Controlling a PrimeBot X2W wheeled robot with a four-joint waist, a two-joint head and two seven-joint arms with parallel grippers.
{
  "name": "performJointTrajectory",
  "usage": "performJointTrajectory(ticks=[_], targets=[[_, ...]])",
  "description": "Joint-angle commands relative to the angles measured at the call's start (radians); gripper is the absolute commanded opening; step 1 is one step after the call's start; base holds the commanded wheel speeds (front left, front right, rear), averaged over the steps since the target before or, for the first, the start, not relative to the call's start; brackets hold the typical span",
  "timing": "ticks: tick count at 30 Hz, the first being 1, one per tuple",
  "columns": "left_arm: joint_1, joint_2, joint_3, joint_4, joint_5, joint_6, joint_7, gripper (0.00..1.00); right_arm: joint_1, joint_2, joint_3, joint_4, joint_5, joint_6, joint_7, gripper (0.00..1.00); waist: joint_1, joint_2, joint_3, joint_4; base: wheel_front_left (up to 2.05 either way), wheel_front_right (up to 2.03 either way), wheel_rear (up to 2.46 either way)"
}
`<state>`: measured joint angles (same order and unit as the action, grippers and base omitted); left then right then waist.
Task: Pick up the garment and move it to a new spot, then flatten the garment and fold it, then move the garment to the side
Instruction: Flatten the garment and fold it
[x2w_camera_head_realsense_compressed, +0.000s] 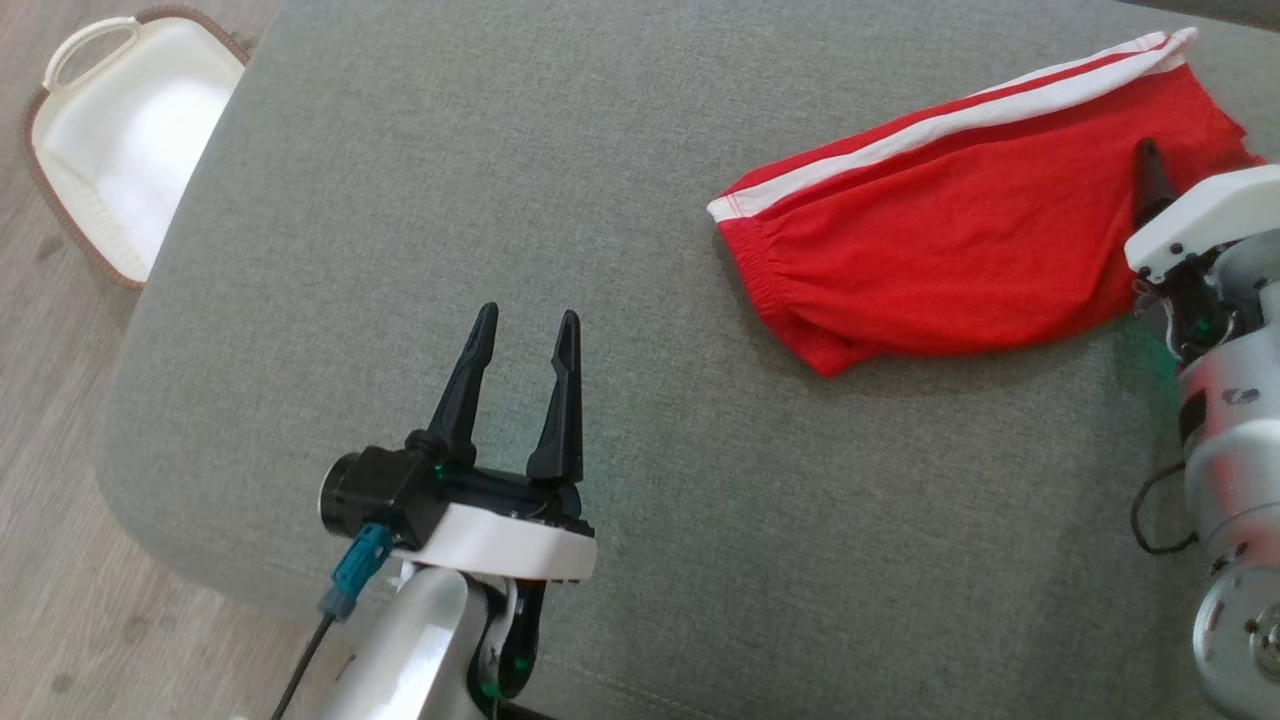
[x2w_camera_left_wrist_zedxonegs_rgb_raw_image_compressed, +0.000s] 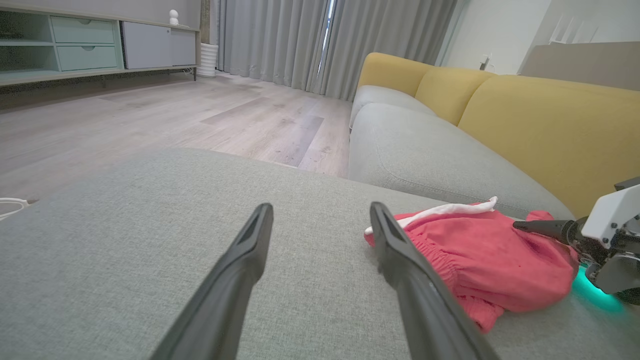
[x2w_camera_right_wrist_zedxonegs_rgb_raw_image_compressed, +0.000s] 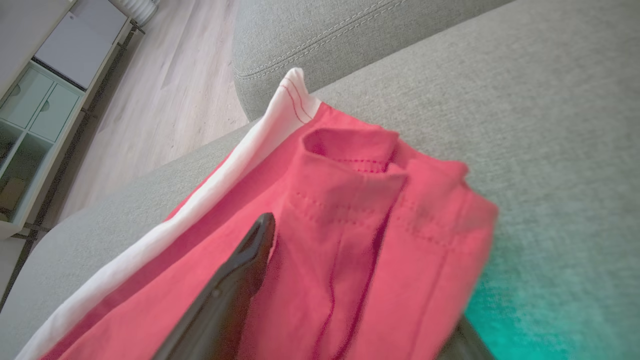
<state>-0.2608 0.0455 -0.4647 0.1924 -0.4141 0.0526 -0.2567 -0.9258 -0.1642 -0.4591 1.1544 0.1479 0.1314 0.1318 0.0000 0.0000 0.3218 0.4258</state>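
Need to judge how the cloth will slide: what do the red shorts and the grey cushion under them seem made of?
Red shorts: thin, matte knit, perhaps polyester or cotton jersey; it drapes in soft folds, with gathered waistband and stitched hems. Grey cushion: matte woven upholstery, slightly coarse; a flecked weave and stitched seam show.

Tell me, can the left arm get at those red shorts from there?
Probably yes. The left gripper is open over bare grey cushion, and nothing lies between it and the red shorts off to its right. The right gripper is at their far end.
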Motion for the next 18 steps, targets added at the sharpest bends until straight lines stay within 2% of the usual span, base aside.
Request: performJointTrajectory(ticks=[1,3,4,5,11,18], targets=[[-0.026,0.005,0.022,-0.027,-0.005,0.005,-0.005,1.00,-0.023,0.014,0.021,0.006,-0.009,-0.001,0.007,1.00,0.0000,0.0000,0.003,0.004,0.00,0.00,0.00],[-0.027,0.005,0.020,-0.027,-0.007,0.005,-0.005,1.00,-0.033,0.008,0.021,0.021,-0.018,-0.001,0.004,1.00,0.0000,0.0000,0.006,0.008,0.00,0.00,0.00],[-0.027,0.005,0.019,-0.028,-0.008,0.005,-0.005,1.00,-0.036,0.006,0.019,0.028,-0.021,-0.001,0.002,0.89,0.0000,0.0000,0.006,0.009,0.00,0.00,0.00],[-0.027,0.005,0.018,-0.028,-0.008,0.006,-0.005,1.00,-0.039,0.003,0.018,0.034,-0.024,-0.001,-0.004,0.00,0.0000,0.0000,0.006,0.009,0.00,0.00,0.00],[-0.019,0.005,0.027,-0.019,-0.004,0.008,-0.005,1.00,-0.038,0.015,0.017,0.057,-0.030,-0.001,-0.058,0.00,0.0000,0.0000,-0.013,-0.014,0.00,0.00,0.00],[-0.008,0.005,0.043,-0.006,0.014,-0.004,-0.005,1.00,0.006,0.051,0.026,0.048,0.032,-0.001,-0.151,0.00,0.0000,0.0000,-0.067,-0.086,0.00,0.00,0.00]])
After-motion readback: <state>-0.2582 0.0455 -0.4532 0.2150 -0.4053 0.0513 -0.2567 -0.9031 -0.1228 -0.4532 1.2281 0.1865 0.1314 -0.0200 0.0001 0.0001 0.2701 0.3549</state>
